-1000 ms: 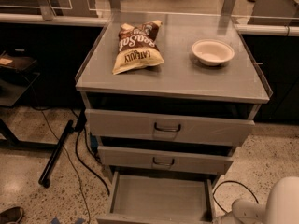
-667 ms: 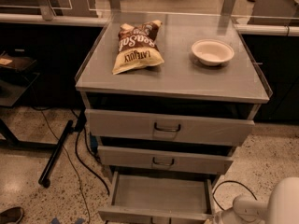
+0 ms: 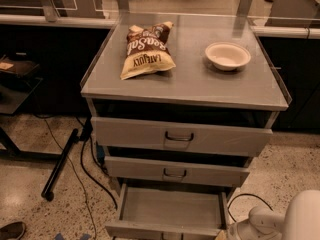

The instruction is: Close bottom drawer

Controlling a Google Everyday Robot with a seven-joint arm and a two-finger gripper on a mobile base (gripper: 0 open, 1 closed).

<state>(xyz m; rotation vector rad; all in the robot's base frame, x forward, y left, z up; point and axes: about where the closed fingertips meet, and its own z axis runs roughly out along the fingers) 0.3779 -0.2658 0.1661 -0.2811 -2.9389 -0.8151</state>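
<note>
The bottom drawer (image 3: 172, 206) of the grey cabinet is pulled out, and its plain grey tray is bare inside. Its front panel (image 3: 165, 230) lies at the frame's lower edge, so its handle is cut off. The two drawers above, the top drawer (image 3: 180, 136) and the middle drawer (image 3: 175, 173), are nearly shut. My white arm (image 3: 265, 221) comes in at the bottom right and ends beside the drawer's front right corner. The gripper itself is at the frame's lower edge, only just in view.
A chip bag (image 3: 145, 49) and a white bowl (image 3: 227, 55) sit on the cabinet top (image 3: 200, 84). A black pole (image 3: 60, 164) and cables (image 3: 87, 169) lie on the floor to the left. A shoe (image 3: 11, 230) shows at the bottom left. A cable (image 3: 240, 199) loops at the right.
The bottom drawer's front has slid a little back toward the cabinet since a second ago. The arm has hardly moved.
</note>
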